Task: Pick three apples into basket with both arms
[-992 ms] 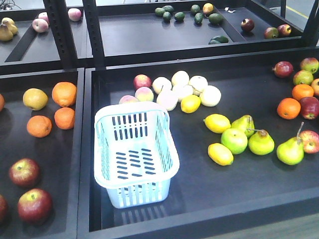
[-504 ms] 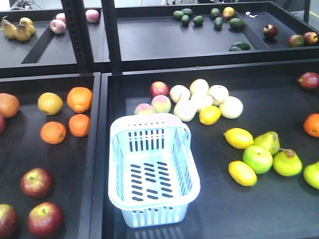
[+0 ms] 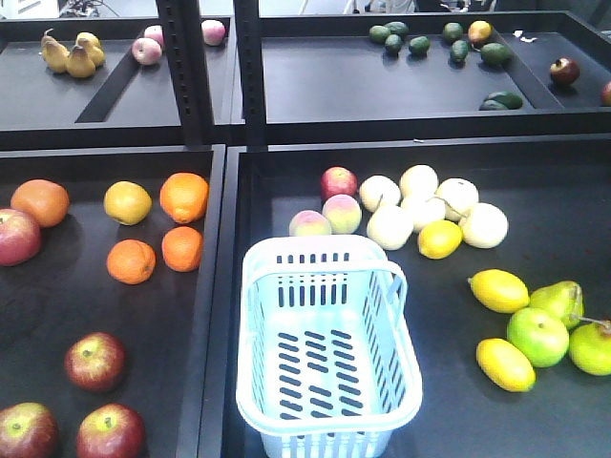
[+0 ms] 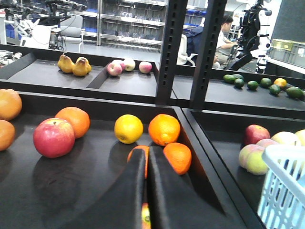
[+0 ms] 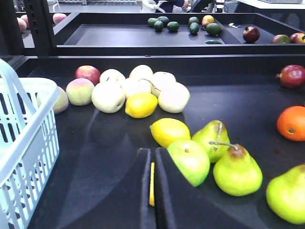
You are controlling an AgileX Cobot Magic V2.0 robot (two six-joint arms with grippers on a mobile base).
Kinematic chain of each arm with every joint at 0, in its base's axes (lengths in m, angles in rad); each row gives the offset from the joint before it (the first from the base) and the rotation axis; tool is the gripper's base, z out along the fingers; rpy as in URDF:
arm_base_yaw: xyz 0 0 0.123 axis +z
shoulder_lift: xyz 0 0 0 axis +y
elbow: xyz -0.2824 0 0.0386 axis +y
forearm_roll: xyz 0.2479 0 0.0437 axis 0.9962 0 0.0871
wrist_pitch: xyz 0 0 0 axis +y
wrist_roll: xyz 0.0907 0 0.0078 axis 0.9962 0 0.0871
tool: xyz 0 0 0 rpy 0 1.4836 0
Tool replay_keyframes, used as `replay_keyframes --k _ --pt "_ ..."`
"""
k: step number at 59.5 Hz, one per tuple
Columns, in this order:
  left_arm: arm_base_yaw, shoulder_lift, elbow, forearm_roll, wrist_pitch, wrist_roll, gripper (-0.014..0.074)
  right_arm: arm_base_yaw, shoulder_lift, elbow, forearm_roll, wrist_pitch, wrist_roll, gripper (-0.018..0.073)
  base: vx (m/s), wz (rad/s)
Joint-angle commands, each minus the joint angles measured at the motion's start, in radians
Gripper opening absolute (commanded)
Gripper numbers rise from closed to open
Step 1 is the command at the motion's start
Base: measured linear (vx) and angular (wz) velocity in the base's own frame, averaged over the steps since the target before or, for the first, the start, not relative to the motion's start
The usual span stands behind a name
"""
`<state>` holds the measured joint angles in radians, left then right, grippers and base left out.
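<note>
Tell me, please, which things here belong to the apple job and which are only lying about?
For the job:
- red apples
- blue basket

Only lying about:
- oranges
- lemons
- pears
- peaches
- avocados

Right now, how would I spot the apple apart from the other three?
Take the left tray, beside the tray holding the blue basket. At its near end cluster three apples; the lone apple lies farther back, at the left edge, alone beside an orange.

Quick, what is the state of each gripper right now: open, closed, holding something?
Left gripper: closed to a thin slit, holding nothing.
Right gripper: closed to a thin slit, holding nothing.
</note>
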<state>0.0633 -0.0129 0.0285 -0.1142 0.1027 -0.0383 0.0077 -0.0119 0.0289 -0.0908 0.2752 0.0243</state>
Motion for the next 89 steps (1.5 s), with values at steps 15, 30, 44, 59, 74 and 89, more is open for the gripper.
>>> replay_keyframes --k 15,30,44,59,74,89 --pt "-0.006 -0.013 -0.025 -0.002 -0.076 -0.004 -0.0006 -0.002 -0.011 0.013 -0.002 -0.072 -0.009 0.0008 0.04 0.08" --pt "-0.006 -0.013 -0.025 -0.002 -0.076 -0.004 -0.0006 -0.002 -0.011 0.013 -0.002 -0.072 -0.009 0.0008 0.02 0.05" --pt "-0.006 -0.013 -0.025 -0.002 -0.076 -0.004 -0.0006 -0.002 -0.011 0.013 -0.002 -0.072 -0.009 0.0008 0.00 0.00" --pt "-0.006 -0.013 -0.025 -0.002 -0.076 -0.004 -0.0006 -0.002 -0.011 0.013 -0.002 -0.072 -0.009 0.0008 0.00 0.00" --pt "-0.006 -0.013 -0.026 -0.002 -0.087 -0.004 -0.0006 -0.002 -0.011 0.013 -0.002 -0.072 -0.009 0.0008 0.00 0.00" --pt "-0.006 -0.013 -0.026 -0.090 -0.090 -0.072 -0.0006 -0.002 -0.011 0.013 -0.002 -0.072 -0.009 0.0008 0.00 0.00"
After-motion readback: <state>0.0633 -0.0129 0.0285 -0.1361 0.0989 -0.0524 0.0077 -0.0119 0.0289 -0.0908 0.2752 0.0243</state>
